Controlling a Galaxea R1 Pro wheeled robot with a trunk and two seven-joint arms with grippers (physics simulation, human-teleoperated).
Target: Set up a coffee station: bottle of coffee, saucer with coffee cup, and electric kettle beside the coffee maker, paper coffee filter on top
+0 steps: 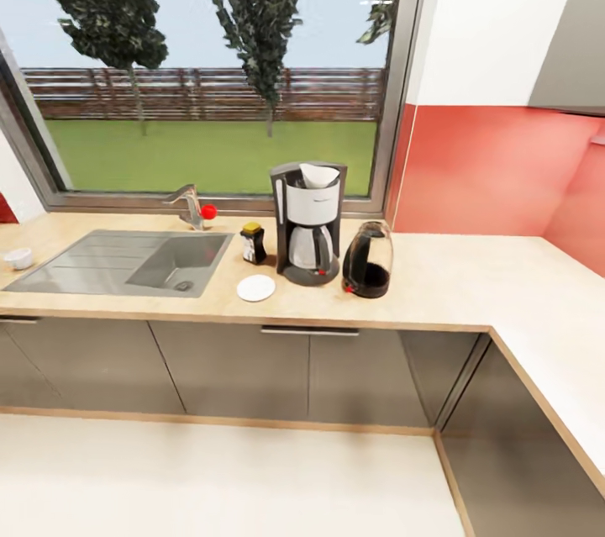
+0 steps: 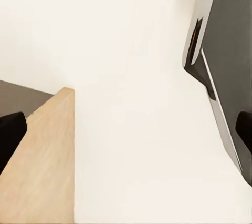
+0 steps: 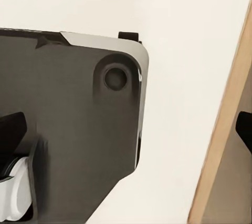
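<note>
The label on the coffee bottle (image 1: 253,244) is too small to read. A small white cup (image 1: 18,258) sits at the head view's edge on the tabletop (image 1: 454,285), its shape hard to make out. In the left wrist view the left hand (image 2: 126,129) shows only dark fingertips (image 2: 10,134) cut off by the frame's sides; the right hand (image 3: 128,129) appears the same way, so neither grip can be judged.

sink (image 1: 84,268) left in counter | faucet (image 1: 189,205) behind it | window (image 1: 210,58) above
</note>
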